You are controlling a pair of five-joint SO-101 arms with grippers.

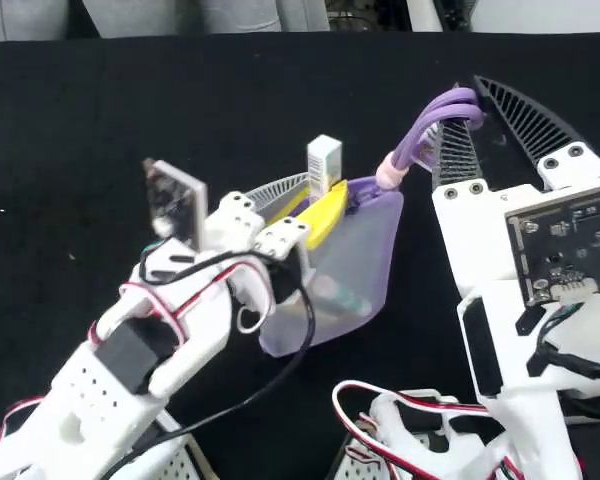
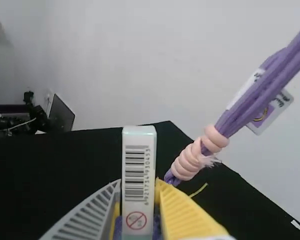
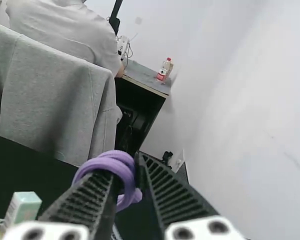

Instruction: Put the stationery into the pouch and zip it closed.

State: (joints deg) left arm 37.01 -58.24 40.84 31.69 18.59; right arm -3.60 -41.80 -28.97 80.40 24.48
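**Box held over the pouch mouth, strap held up**

The black table (image 1: 100, 100) lies under everything. The pouch (image 1: 355, 265), translucent purple, is near its middle.

The left arm (image 1: 150, 350) comes in from the near edge of the table, on the side of the pouch away from the strap. The right arm (image 1: 520, 300) stands on the strap side of the pouch.

The pouch hangs with its mouth upward and its rounded bottom low, toward the near edge. A pale item (image 1: 335, 293) shows through its wall; what it is cannot be told.

A purple strap (image 1: 430, 125) (image 2: 260, 100) runs up and away from one corner of the pouch mouth. The right gripper (image 1: 463, 100) (image 3: 131, 172) has its black ribbed jaws closed tight on the looped end of the strap (image 3: 107, 165), well above the pouch.

The left gripper (image 1: 308, 200) (image 2: 137, 200) is at the pouch mouth, one jaw grey and one yellow. They are only narrowly apart, pressed against the two sides of a small white box (image 1: 323, 160) (image 2: 138, 160) (image 3: 21, 207).

The box stands upright, its top clear above the pouch mouth. Its lower end is hidden between the jaws, so whether it is inside the pouch cannot be told.

A stack of pink beads (image 1: 390, 172) (image 2: 197, 155) sits on the strap just beside the pouch corner.
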